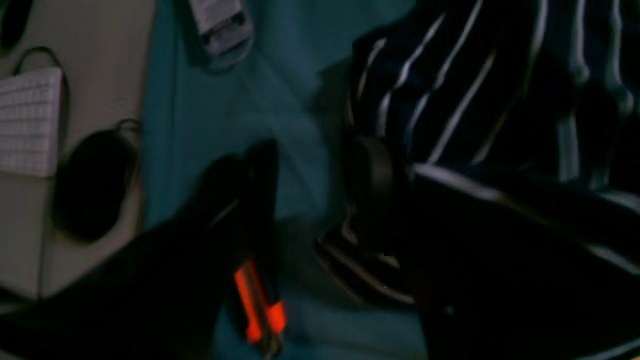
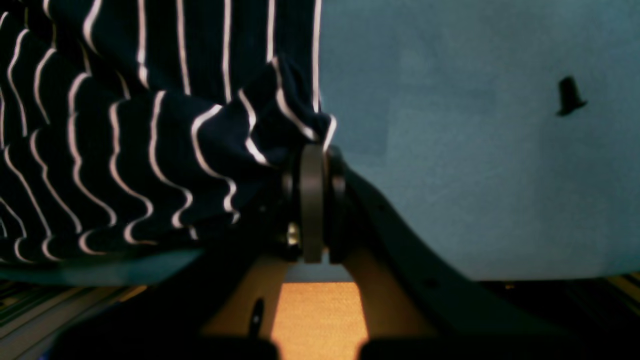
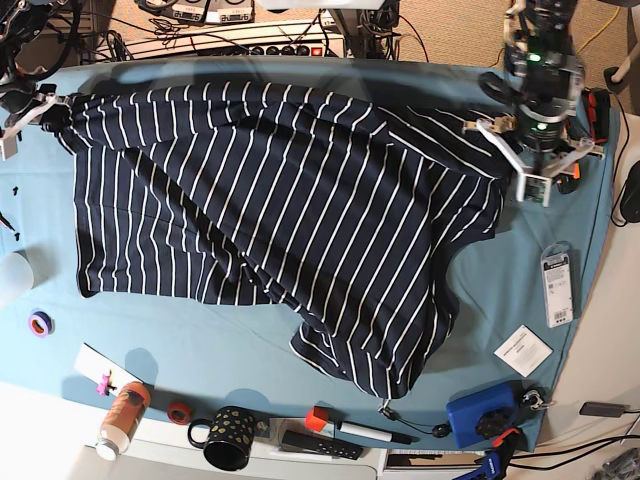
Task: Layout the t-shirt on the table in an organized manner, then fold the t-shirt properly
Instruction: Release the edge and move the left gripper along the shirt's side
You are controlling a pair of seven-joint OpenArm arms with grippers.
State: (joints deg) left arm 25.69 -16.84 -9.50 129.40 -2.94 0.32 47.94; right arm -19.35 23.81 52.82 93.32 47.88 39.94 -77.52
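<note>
Here's the t-shirt [image 3: 280,220], navy with thin white stripes, spread across the far half of the table [image 3: 480,290], though hardly flat: one big diagonal fold runs over its middle and a sleeve flops down toward the near edge, pointing between the marker and the blue box.

Over on the shirt's far corner, at the table's edge, the right gripper [image 2: 314,150] is pressed together with a bunch of striped cloth pinched between its jaws. The wrist view shows it plainly: fabric gathered into wrinkles right at the fingertips, teal table cover stretching away beside it, and a small dark peg [image 2: 570,97] sitting well apart from the shirt.

At the shirt's opposite far corner is the left gripper [image 1: 320,170]. Its jaws stand apart, one dark finger [image 1: 250,190] over bare teal cloth, the other finger [image 1: 372,175] touching the shirt's rumpled edge. The picture is blurred and I cannot tell whether any cloth is caught in there.

Around the shirt, on the table: a packaged item [image 3: 557,286] and a white card [image 3: 523,350] just beyond the sleeve side, a blue box [image 3: 485,412] near the front corner, an orange-capped bottle [image 3: 122,418] and a roll of purple tape [image 3: 40,323] on the other side.
</note>
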